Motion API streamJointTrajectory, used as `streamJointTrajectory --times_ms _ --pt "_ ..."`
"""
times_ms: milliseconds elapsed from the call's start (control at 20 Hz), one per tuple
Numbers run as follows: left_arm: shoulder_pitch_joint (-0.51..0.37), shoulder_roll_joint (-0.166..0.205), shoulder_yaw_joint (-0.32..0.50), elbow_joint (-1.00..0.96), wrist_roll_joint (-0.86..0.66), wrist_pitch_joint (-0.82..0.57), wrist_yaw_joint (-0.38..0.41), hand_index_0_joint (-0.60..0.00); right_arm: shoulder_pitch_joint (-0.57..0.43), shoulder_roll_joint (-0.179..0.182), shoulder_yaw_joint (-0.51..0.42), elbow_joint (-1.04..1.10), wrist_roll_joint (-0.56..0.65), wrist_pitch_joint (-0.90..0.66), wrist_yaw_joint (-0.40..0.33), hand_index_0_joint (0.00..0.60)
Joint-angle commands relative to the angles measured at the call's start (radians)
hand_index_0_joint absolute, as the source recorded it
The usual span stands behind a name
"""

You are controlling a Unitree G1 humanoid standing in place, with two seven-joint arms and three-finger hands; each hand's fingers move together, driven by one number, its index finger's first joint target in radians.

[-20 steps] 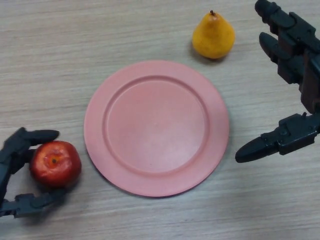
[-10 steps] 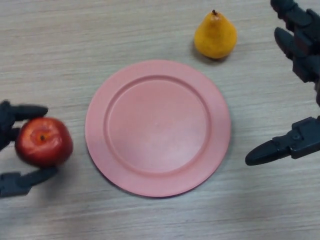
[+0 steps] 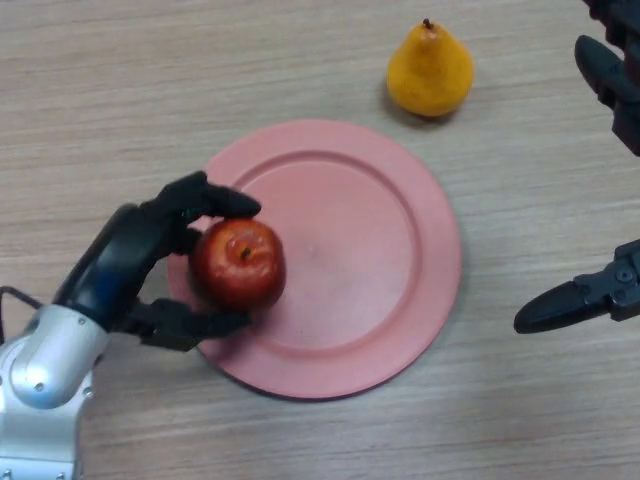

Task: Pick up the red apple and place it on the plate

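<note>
— Swung in from the counter's left edge, the left hand has fingers curled round the red apple, now over the plate's left rim!
— Right hand, fingers spread, far right; pear beyond.

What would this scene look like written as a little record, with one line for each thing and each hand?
surface: light wood-grain table
plate: round pink plate, mid-table, nothing lying on its centre
apple: shiny red apple, over the plate's left rim, stem end up
apple contact with plate: cannot tell
left hand: black left hand, fingers and thumb curled round the apple
right hand: black right hand, at the right edge, fingers spread, holding nothing
pear: yellow pear, upright beyond the plate, apart from it
</note>
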Motion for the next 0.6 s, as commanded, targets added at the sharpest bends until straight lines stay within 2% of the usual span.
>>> streamJointTrajectory --times_ms 50,100,150,200,350,400,450,500,550,600 --pt "-0.029 0.014 0.042 -0.067 -0.056 -0.126 0.076 -0.350 -0.026 -0.035 -0.068 -0.062 0.028 -0.088 -0.033 0.000" --pt "-0.034 0.008 0.035 -0.075 -0.083 -0.111 0.104 -0.200 -0.026 -0.035 -0.071 -0.062 0.030 -0.089 -0.034 0.000" --pt "-0.037 0.003 0.029 -0.085 -0.108 -0.090 0.122 -0.100 -0.027 -0.036 -0.073 -0.061 0.031 -0.091 -0.034 0.000" --pt "-0.042 -0.001 0.017 -0.129 -0.154 -0.012 0.125 0.000 -0.034 -0.037 -0.066 -0.050 0.029 -0.096 -0.038 0.000" --pt "-0.055 0.004 0.004 -0.210 -0.139 0.085 0.107 0.000 -0.043 -0.027 -0.065 -0.060 0.047 -0.068 -0.043 0.000" --pt "-0.067 0.002 0.014 -0.320 -0.154 0.209 0.085 0.000 -0.046 -0.022 -0.061 -0.067 0.065 -0.045 -0.059 0.000" --pt "-0.072 0.005 0.018 -0.354 -0.162 0.246 0.075 0.000 -0.048 -0.023 -0.058 -0.065 0.068 -0.046 -0.064 0.000" --pt "-0.100 -0.001 0.051 -0.426 -0.214 0.313 0.090 0.000 -0.054 -0.023 -0.065 -0.063 0.079 -0.060 -0.070 0.000" --pt "-0.107 0.003 0.060 -0.445 -0.231 0.321 0.096 0.000 -0.050 -0.021 -0.069 -0.065 0.087 -0.058 -0.073 0.000" --pt "-0.118 0.016 0.100 -0.510 -0.320 0.371 0.079 0.000 -0.042 -0.025 -0.056 -0.054 0.077 -0.087 -0.083 0.000"
